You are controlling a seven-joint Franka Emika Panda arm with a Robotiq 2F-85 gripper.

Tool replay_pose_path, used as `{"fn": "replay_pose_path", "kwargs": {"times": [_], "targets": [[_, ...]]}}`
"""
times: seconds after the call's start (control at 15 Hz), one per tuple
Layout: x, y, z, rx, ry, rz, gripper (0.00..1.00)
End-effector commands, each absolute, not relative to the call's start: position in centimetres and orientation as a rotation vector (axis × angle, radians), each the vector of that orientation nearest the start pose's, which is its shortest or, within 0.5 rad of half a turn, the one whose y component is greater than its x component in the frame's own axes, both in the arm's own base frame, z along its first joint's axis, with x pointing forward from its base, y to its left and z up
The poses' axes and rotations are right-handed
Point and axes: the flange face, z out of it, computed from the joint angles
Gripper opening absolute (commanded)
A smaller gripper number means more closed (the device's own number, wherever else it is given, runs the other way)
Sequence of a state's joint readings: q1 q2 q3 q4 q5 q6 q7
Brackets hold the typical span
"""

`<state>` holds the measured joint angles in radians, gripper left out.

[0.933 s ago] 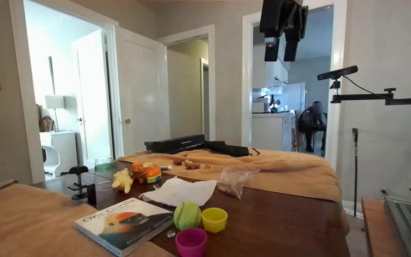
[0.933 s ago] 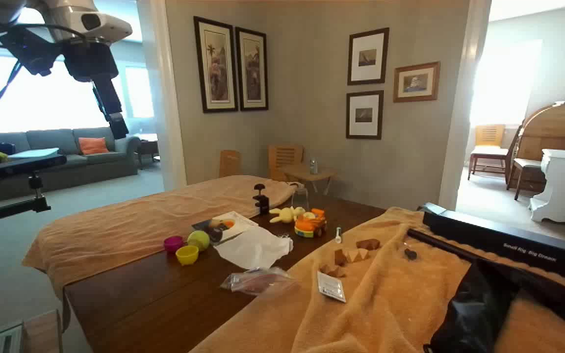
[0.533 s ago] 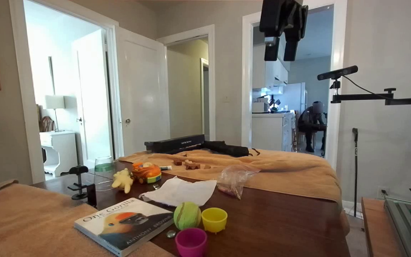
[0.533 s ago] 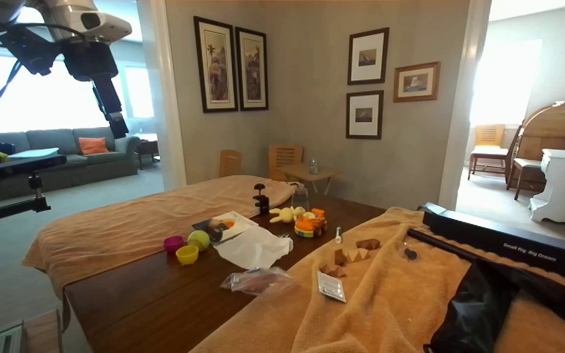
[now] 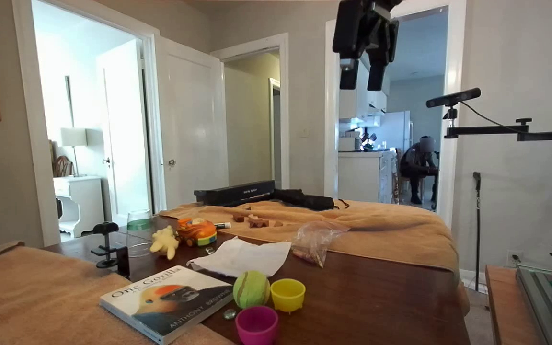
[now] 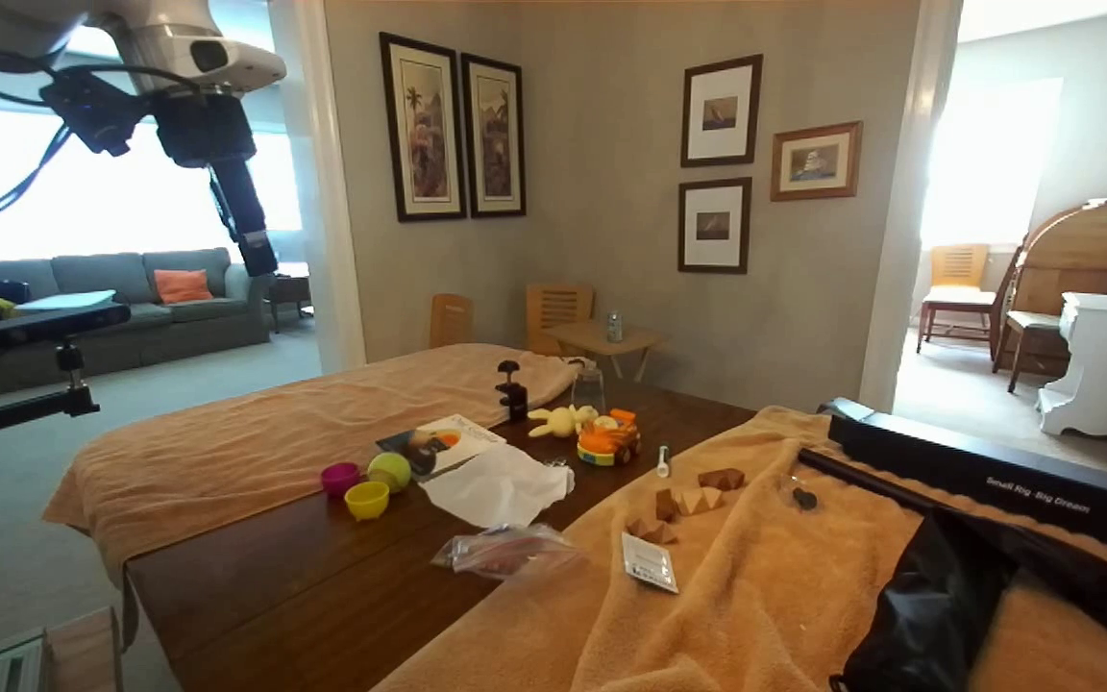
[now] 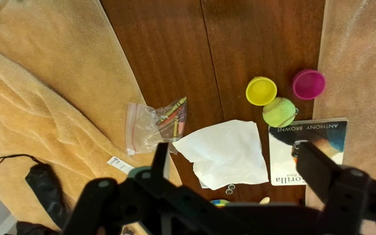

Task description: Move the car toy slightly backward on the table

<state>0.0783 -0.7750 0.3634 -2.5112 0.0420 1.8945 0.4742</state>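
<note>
Up there the claw (image 5: 362, 82) hangs above the bench (image 6: 313, 577), jaws apart; the orange car (image 6: 609, 439) sits beside a yellow toy (image 6: 558, 421).

In an exterior view, you have the car toy (image 5: 197, 232) on the desk (image 5: 367, 297), just right of the toy figure (image 5: 165, 242), with the glass (image 5: 138, 235) and then the clamp (image 5: 107, 245) farther left. The book (image 5: 166, 304) lies before these, overlapping the near towel (image 5: 31, 297). To the book's right you find the ball (image 5: 252, 290), with one cup (image 5: 288, 295) to its right and another cup (image 5: 257, 327) before it. Behind the ball lies the sheet of paper (image 5: 243, 256); right of that, the bag (image 5: 314, 242), crayons (image 7: 171, 116) inside, straddles the edge of the far towel (image 5: 381, 235).
</note>
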Motion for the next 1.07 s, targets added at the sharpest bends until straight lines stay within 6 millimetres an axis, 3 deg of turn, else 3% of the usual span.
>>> {"fn": "replay_pose_path", "kwargs": {"times": [0.0,0.53,0.73,1.0], "targets": [[34.7,15.1,51.1,-3.194,0.133,-0.321,1.0],[44.7,11.4,46.8,-3.134,0.007,-0.331,1.0],[48.9,10.7,46.3,-3.13,-0.075,-0.451,1.0],[54.6,8.8,45.8,-3.117,-0.013,-0.5,1.0]]}}
